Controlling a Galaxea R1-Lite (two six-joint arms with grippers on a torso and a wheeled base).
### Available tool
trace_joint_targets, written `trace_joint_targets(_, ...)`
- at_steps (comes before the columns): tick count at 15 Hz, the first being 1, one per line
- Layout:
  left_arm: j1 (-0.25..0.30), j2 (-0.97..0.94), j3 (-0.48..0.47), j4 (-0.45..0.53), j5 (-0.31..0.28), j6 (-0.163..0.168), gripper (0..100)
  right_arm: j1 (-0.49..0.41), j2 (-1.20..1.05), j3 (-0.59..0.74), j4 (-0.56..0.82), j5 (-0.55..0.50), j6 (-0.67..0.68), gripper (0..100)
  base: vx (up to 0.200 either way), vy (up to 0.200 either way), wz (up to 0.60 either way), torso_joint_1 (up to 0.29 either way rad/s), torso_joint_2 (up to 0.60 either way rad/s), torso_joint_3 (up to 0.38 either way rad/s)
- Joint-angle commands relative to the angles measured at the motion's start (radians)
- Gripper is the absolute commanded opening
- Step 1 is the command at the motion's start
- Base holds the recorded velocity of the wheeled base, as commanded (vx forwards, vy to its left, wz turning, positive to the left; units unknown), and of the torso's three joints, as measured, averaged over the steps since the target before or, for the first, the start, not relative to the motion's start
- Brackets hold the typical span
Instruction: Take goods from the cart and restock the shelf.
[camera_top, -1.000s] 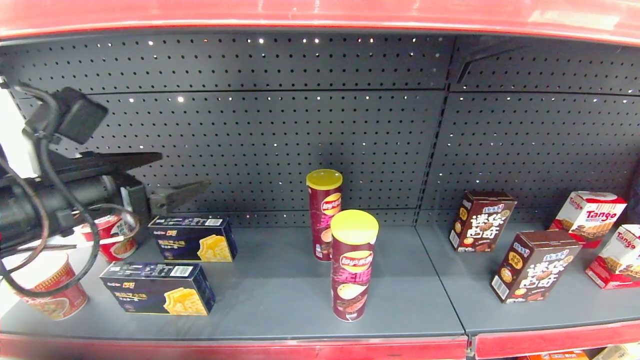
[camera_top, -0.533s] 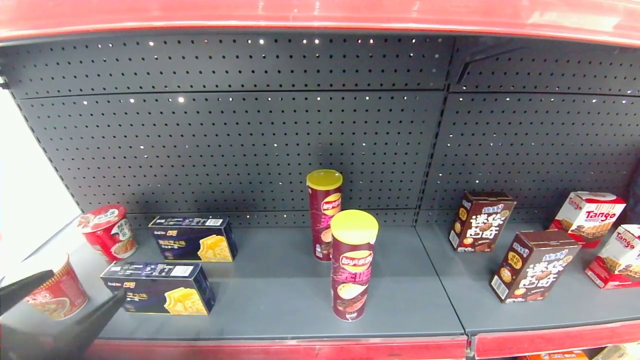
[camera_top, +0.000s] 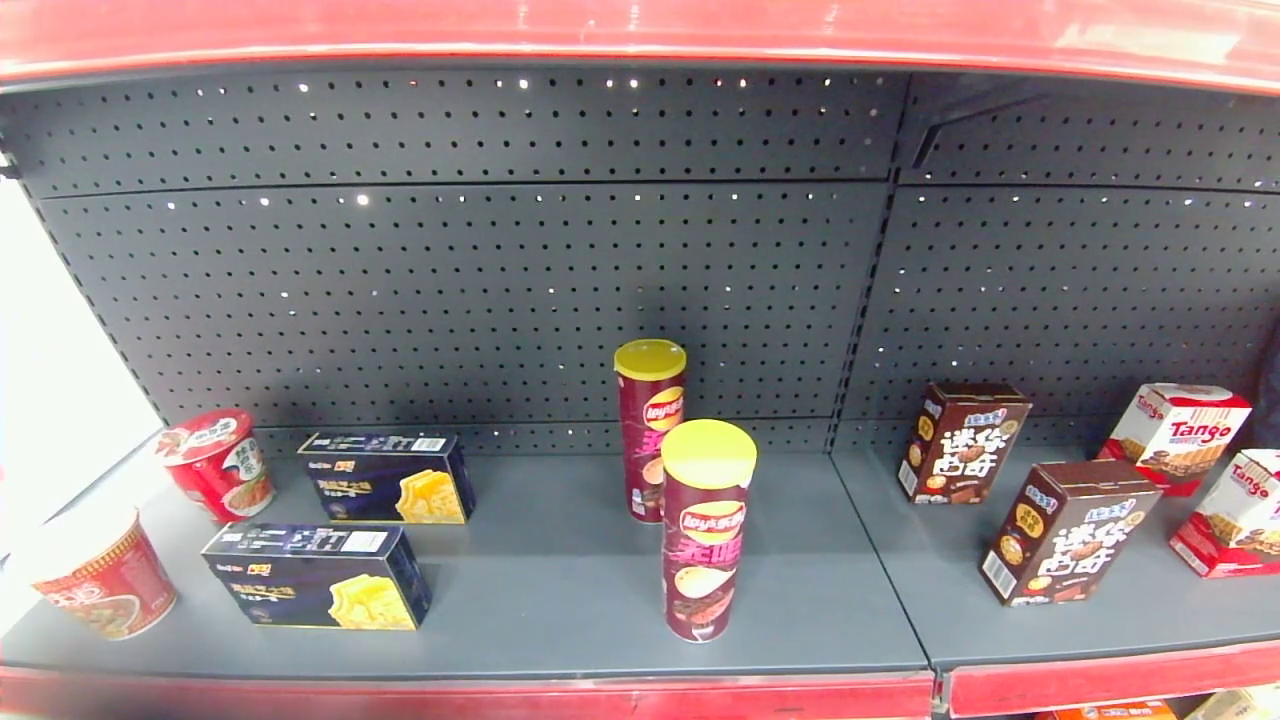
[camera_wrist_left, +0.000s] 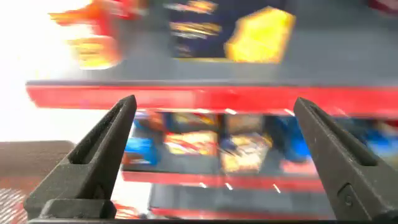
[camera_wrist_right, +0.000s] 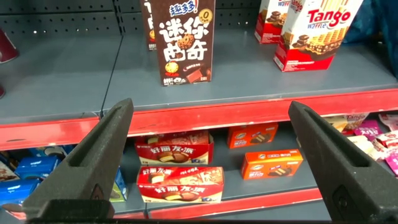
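Observation:
Two red noodle cups stand at the left end of the grey shelf. Beside them lie two navy boxes. In the middle stand two yellow-lidded chip cans. Brown boxes and white-and-red wafer boxes stand to the right. My left gripper is open and holds nothing, in front of the shelf's red front edge below a navy box. My right gripper is open with nothing in it, facing a brown box.
A dark pegboard wall backs the shelf and a red shelf edge runs overhead. Bare shelf floor lies between the navy boxes and the cans. A lower shelf with boxed goods sits under the red front edge.
My left arm, which hung over the cups at the shelf's left end, has drawn back and down out of the head view. The goods on the shelf have not moved.

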Motion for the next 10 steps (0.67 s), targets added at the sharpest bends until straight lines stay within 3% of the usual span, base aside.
trace_joint_targets(1,-0.033,-0.118,0.005,0.009,0.036,-0.014,100,0.000,0.002,0.001,0.000,0.000,-0.001,100,0.000,0.000,0.00,0.000,0.00,0.000)
trace_joint_targets(2,-0.036,-0.161,0.011,0.014,0.007,-0.034,100,0.000,0.002,0.000,0.001,0.000,-0.001,100,0.000,0.000,0.00,0.000,0.00,0.000)
trace_joint_targets(3,-0.028,-0.240,0.006,0.040,-0.095,-0.031,100,0.000,0.002,0.000,0.000,0.000,-0.001,100,0.000,0.000,0.00,0.000,0.00,0.000)
trace_joint_targets(4,-0.026,-0.248,0.008,0.041,-0.116,-0.011,100,0.000,0.002,0.000,0.001,0.000,-0.001,100,0.000,0.000,0.00,0.000,0.00,0.000)
trace_joint_targets(6,-0.026,-0.248,0.009,0.035,-0.118,-0.006,100,0.000,0.002,0.000,0.001,0.000,-0.001,100,0.000,0.000,0.00,0.000,0.00,0.000)
trace_joint_targets(10,-0.026,-0.248,0.011,0.035,-0.075,-0.035,100,0.000,0.002,0.000,0.001,0.000,-0.001,100,0.000,0.000,0.00,0.000,0.00,0.000)
